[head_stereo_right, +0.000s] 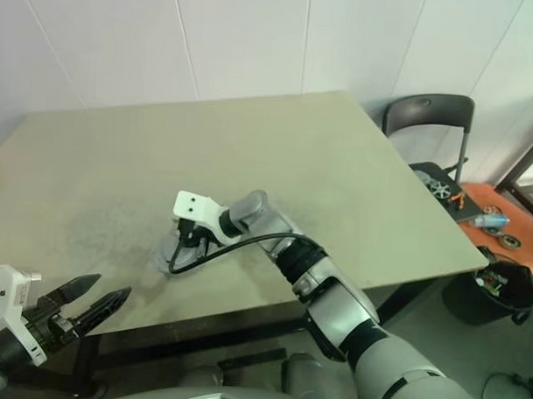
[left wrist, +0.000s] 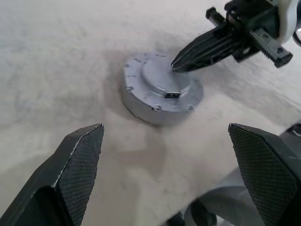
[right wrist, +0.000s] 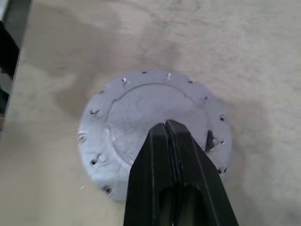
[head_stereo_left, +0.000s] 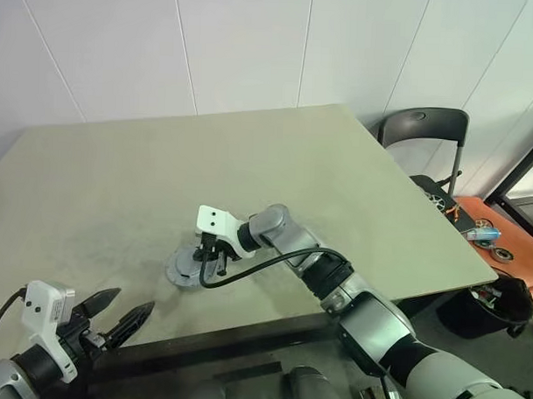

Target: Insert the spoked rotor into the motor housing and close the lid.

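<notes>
Nearest, at the bench's front edge on the left: left gripper, fingers spread wide, nothing between them, tips aimed across the bench toward the motor housing and well short of it.

Just beyond, near the front of the bench and slightly left of centre: motor housing, lying flat, lid shut down over it so that only a plain silvery round top with a raised centre panel and small holes around the rim faced up. Spoked rotor not visible with the lid down; cannot tell from outside whether inside.

Over the housing: right gripper, reaching in from the right with the arm bent across the front of the bench, fingers clenched tight together, gripping nothing. Tips angled downward onto the raised centre panel of the lid, at or touching its surface; whether pressing, cannot tell.

Farther back: wide bare stretch of bench running to the white panelled wall.

Off to the right past the bench's corner: dark chair against the wall, then a low orange surface carrying a few small parts, and a black bin on the floor below it.
</notes>
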You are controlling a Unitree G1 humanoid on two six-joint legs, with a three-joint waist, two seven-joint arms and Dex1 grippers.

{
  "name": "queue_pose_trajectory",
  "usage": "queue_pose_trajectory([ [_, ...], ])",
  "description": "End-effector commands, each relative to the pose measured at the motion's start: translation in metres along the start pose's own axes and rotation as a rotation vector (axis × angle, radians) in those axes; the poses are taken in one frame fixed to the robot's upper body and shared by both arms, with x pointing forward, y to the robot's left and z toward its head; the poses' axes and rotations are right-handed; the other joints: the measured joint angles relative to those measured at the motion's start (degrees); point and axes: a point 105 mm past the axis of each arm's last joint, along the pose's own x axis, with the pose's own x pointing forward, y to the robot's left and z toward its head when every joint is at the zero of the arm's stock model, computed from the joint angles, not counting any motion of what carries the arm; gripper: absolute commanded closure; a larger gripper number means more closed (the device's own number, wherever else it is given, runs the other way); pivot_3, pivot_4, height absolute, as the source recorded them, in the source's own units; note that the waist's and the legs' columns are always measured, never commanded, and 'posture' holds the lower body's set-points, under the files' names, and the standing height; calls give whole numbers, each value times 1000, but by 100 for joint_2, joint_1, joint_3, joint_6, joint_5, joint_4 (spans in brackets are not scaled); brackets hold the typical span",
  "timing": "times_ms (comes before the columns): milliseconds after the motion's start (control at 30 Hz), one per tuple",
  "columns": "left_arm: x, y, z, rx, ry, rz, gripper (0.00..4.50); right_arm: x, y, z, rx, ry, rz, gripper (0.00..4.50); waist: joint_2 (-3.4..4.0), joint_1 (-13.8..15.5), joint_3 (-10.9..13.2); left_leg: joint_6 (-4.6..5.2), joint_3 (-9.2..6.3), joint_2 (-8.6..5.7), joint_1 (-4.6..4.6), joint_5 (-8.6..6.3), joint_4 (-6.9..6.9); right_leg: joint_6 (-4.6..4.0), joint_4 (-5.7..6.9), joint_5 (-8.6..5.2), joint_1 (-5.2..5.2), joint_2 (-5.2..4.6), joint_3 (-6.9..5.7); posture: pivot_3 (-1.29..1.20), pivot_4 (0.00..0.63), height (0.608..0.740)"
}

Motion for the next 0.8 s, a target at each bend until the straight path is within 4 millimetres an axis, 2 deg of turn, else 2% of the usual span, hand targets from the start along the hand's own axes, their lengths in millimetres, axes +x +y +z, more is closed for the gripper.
queue_pose_trajectory([
  [33,-4,5,3,36,-20,13,0,3,-5,-1,20,-7,-26,4483,2,6,0,0,-1,0,1,0,-2,0,3,0,-1,1,0,0,0,740],
  [133,-6,6,0,33,-26,16,0,-6,-6,24,3,-151,-16,4483,0,17,0,0,-4,4,-3,0,-1,-1,5,0,-7,5,-1,0,0,740],
  [233,-8,7,-5,30,-22,15,0,-14,6,32,40,-202,112,4483,-1,14,1,0,-3,4,-10,0,1,-1,-1,0,-9,4,-2,0,0,740],
  [300,-9,8,-8,27,-20,15,0,-18,4,35,44,-239,97,4321,-1,13,1,0,-3,5,-10,0,-1,0,-3,0,-9,5,-2,0,0,740],
  [367,-11,8,-12,25,-15,16,0,-20,5,34,35,-253,105,3915,-1,14,1,0,-3,5,-11,0,-3,0,-4,0,-10,5,-2,0,0,740],
  [433,-13,9,-14,23,-12,17,0,-20,11,32,29,-252,136,3303,-1,13,1,0,-3,5,-11,0,-3,0,-5,0,-11,5,-2,0,0,740],
  [467,-13,9,-15,21,-11,18,0,-19,12,32,27,-253,142,2841,-1,13,1,0,-2,5,-11,0,-4,-1,-6,0,-11,5,-2,0,0,740],
  [733,-16,9,-21,12,-13,17,0,-5,9,25,27,-223,106,79,-1,12,1,0,-1,11,-10,0,-2,-1,-4,0,-11,9,-3,0,0,740],
  [800,-16,9,-21,11,-16,17,0,-3,6,25,33,-225,82,35,-2,16,1,0,-1,11,-11,0,-2,-1,-5,0,-11,9,-3,0,0,740],
])
